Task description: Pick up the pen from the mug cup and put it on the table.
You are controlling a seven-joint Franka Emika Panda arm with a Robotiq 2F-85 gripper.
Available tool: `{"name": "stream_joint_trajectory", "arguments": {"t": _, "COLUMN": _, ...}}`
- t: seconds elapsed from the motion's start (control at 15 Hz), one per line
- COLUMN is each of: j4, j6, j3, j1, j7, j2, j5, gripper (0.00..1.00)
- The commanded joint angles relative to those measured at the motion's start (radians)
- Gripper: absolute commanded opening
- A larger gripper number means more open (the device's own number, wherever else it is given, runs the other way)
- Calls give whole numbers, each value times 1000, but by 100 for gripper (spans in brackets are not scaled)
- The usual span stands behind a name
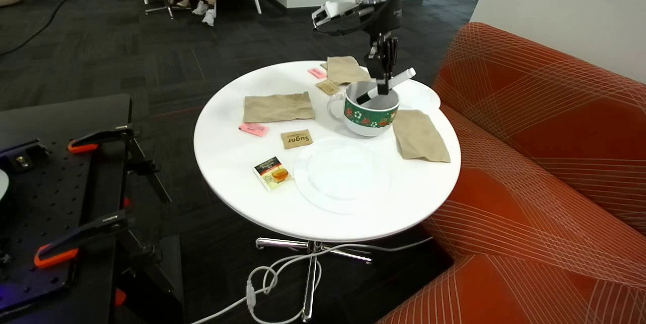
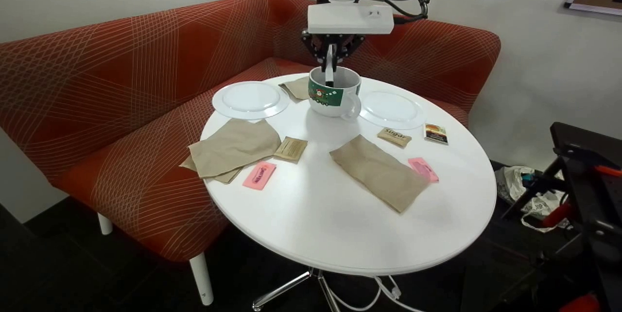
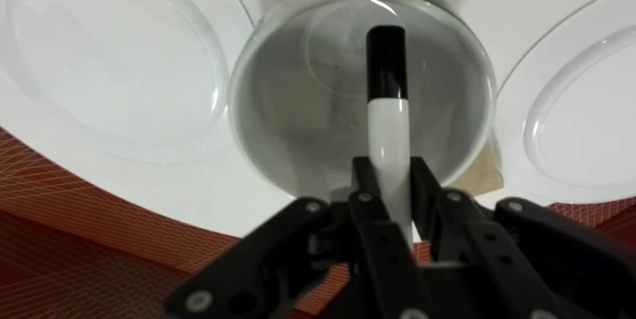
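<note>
The pen, a white marker with a black end, shows in both exterior views (image 1: 403,77) (image 2: 329,67) and in the wrist view (image 3: 387,75). My gripper (image 1: 384,87) is shut on its white body, one finger on each side (image 3: 387,165). The pen is tilted, its black end down within the mug's mouth and its white end sticking up past the rim. I cannot tell whether it touches the mug. The white mug cup (image 1: 371,118) with a green patterned band (image 2: 326,95) stands upright on the round white table (image 1: 227,157), below the gripper (image 2: 329,65).
Clear plates lie on both sides of the mug (image 2: 250,99) (image 2: 392,109). Brown napkins (image 1: 279,107) (image 1: 421,136), pink packets (image 1: 253,129), a sugar packet (image 1: 297,139) and a tea packet (image 1: 273,173) lie on the table. An orange-red sofa (image 2: 141,181) borders it.
</note>
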Motion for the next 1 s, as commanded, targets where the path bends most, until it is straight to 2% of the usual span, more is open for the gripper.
{"name": "stream_joint_trajectory", "arguments": {"t": 0.0, "j4": -119, "j6": 55, "j3": -54, "j1": 52, "j7": 86, "j2": -121, "j5": -78, "gripper": 5}}
{"name": "stream_joint_trajectory", "arguments": {"t": 0.2, "j4": -163, "j6": 64, "j3": -79, "j1": 78, "j7": 148, "j2": -190, "j5": -164, "gripper": 5}}
{"name": "stream_joint_trajectory", "arguments": {"t": 0.47, "j4": -236, "j6": 102, "j3": -50, "j1": 68, "j7": 158, "j2": -289, "j5": -260, "gripper": 5}}
{"name": "stream_joint_trajectory", "arguments": {"t": 0.73, "j4": -295, "j6": 139, "j3": 53, "j1": 22, "j7": 18, "j2": -348, "j5": -236, "gripper": 5}}
{"name": "stream_joint_trajectory", "arguments": {"t": 0.93, "j4": -346, "j6": 174, "j3": 148, "j1": -13, "j7": -141, "j2": -370, "j5": -168, "gripper": 5}}
